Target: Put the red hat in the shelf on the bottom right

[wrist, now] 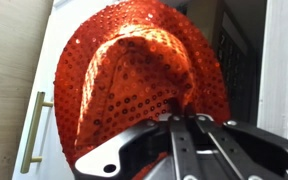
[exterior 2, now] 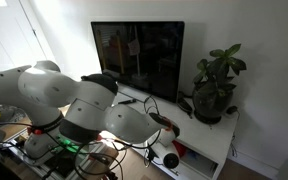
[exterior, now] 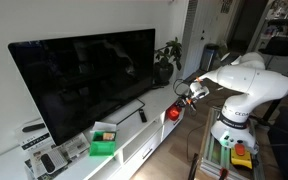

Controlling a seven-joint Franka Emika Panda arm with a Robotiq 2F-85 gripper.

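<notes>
Any print on the small packs [exterior: 46,158] left of the TV [exterior: 84,80] is too small to read. A green box [exterior: 104,145] sits on the white cabinet [exterior: 149,130], and a plant [exterior 2: 216,85] stands at its far end. Off the cabinet's front, the gripper [wrist: 184,122] is clamped on the red hat [wrist: 144,70]. The sequined hat hangs beside a brass-handled door [wrist: 34,130], with the dark shelf [wrist: 242,70] just behind it.

Hat [wrist: 134,70] in jaws, before cab. [exterior: 144,140]
</notes>
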